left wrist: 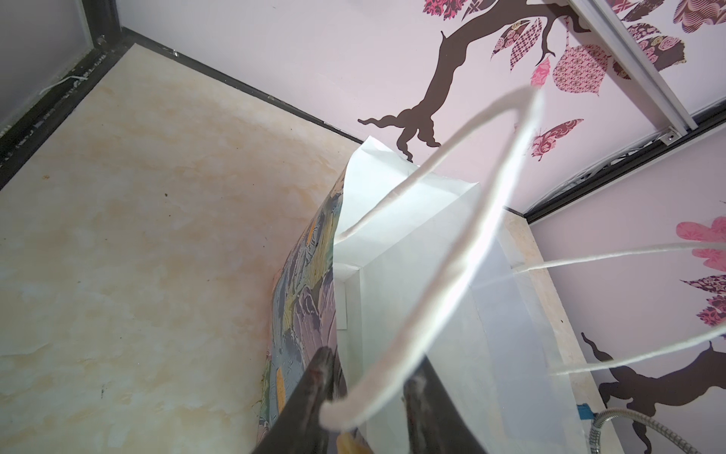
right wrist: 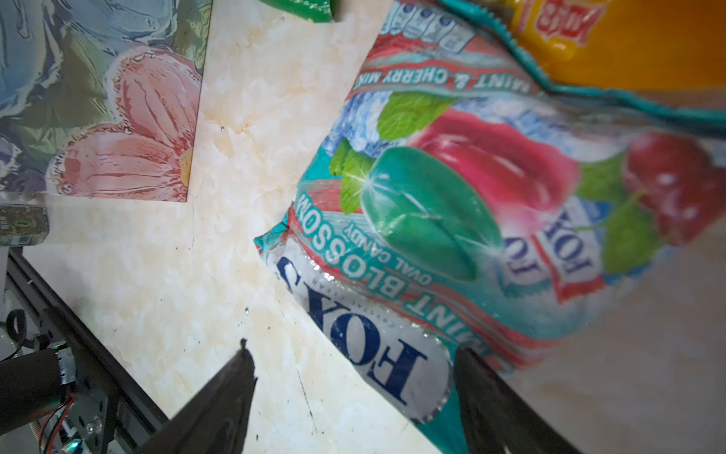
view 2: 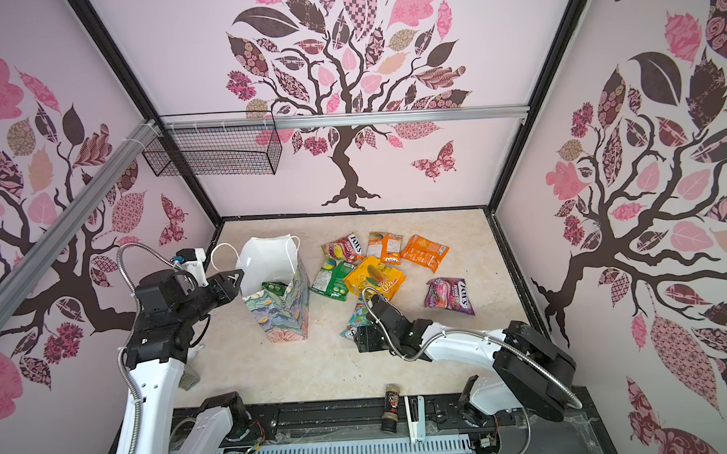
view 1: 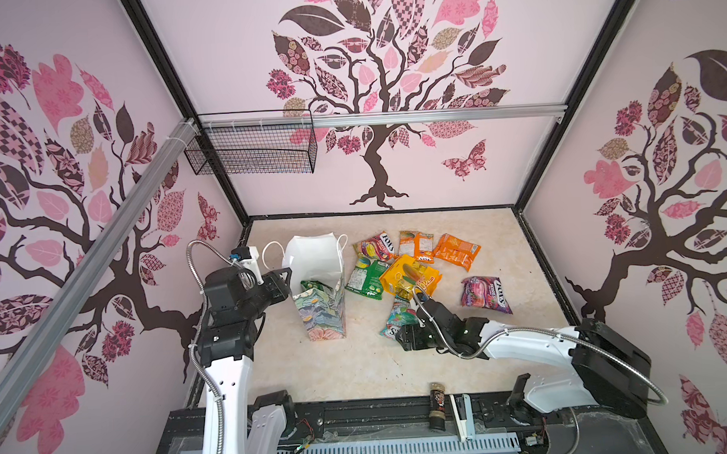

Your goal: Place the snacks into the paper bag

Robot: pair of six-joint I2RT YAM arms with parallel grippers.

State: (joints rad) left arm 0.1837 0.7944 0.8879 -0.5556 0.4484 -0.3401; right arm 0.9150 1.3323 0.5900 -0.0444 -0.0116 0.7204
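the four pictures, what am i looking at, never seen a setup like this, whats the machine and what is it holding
This is a robot: two arms over a table, each ending in a two-fingered gripper. The two wide pictures come from two cameras high up; the two close ones from cameras on the wrists. On the table stands a paper bag, with loose snack packets beside it. The left gripper, jaws apart, straddles the bag's rim. The right gripper, open, has a corner of a teal FOX'S packet between its jaws, not gripped yet.
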